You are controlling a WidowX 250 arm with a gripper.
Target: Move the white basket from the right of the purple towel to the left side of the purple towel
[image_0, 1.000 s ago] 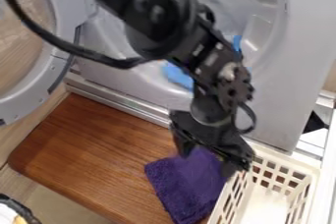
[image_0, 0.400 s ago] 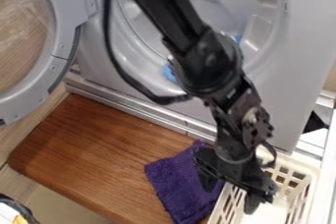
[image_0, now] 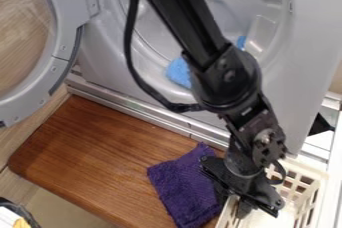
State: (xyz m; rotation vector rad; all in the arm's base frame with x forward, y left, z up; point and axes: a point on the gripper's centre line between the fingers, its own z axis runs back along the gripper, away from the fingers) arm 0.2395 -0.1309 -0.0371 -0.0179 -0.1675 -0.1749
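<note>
Basket point(image_0: 323, 178), one, right of the board point(image_0: 100, 157), opening upward, long axis slanting lower left, my one gripper point(image_0: 232, 207) at its left rim, open or closed I cannot tell, one purple towel point(image_0: 184, 187) on the board.

Far side: grey front-loading machine point(image_0: 307, 32), round door point(image_0: 68, 22) open to the left; blue cloth point(image_0: 178, 72) inside, at the drum's point(image_0: 234, 17) near edge. Brown wooden board point(image_0: 100, 142) lies nearer, left of centre. Near left corner: black-rimmed object point(image_0: 24, 212), partly cut off.
</note>
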